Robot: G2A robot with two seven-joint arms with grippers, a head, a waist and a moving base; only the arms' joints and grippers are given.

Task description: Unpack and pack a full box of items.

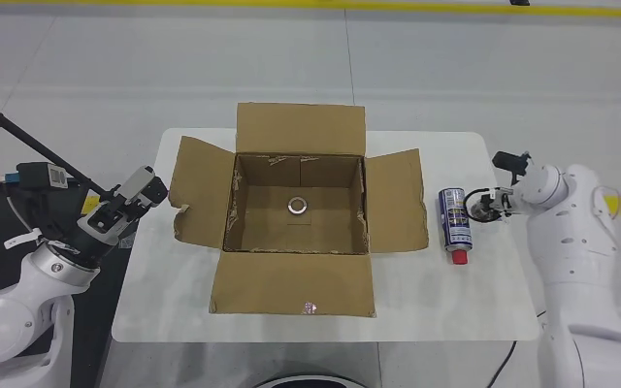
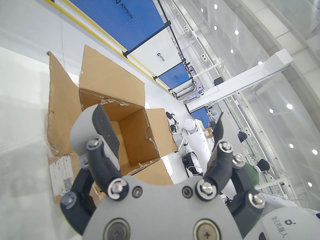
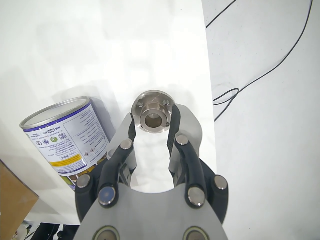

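Right end effector (image 3: 153, 122) closing on one flange, box (image 1: 301, 128) open

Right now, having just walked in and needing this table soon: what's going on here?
The right end effector is closing on a metal hub over the table, beside a spray can lying next to the open cardboard box. A metal ring sits on the box floor. The left end effector hangs open at the box's other side.
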